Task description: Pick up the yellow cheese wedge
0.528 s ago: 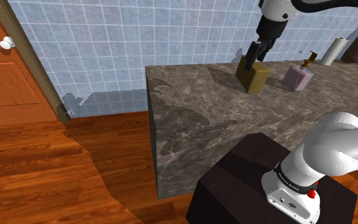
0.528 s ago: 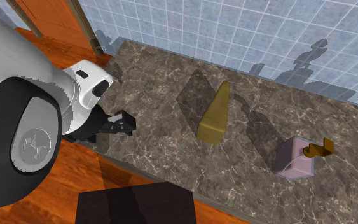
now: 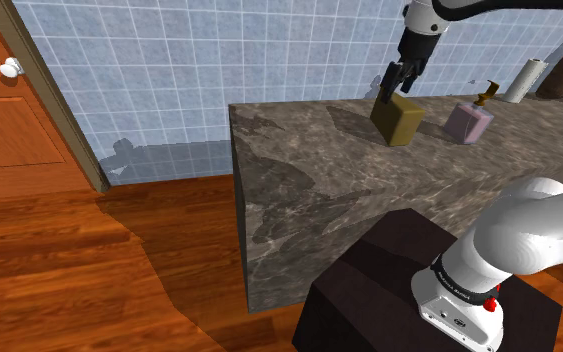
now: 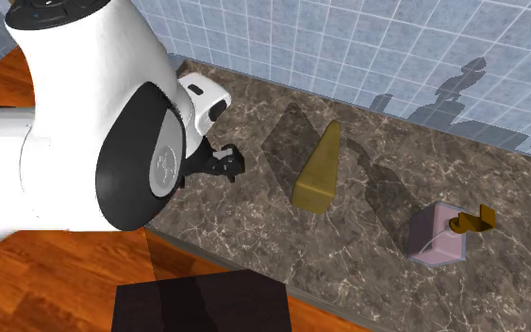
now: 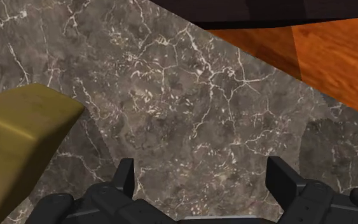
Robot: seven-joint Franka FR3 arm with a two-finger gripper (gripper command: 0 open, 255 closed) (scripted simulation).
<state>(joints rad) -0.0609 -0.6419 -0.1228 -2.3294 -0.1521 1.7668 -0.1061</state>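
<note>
Your all-black gripper (image 4: 230, 165) has moved in the last half second. In the second exterior view it stood further from the cheese before, and now it is nearer, because the big white arm has swung in over the edge of the dark marble desk (image 4: 235, 226). The gripper's fingers stand apart, and in the wrist view only bare desk lies between them.

The dull yellow cheese wedge (image 4: 318, 170) has not moved at all. It lies flat on the desk just beside the gripper, outside one finger and not between the two, and as far as I can see nothing touches it. In the shoulder view the gripper seems to hang right over the thin end of the wedge, but the other two views show it is offset to the side.

I judge that the grasp is not begun and you are in the approach. You should bring the gripper sideways until the wedge sits between the fingers, then go down and close.

Beyond the cheese, well apart from the gripper, the pale pink box with a brass-coloured pump (image 4: 435, 236) is unchanged and should not disturb you.
</note>
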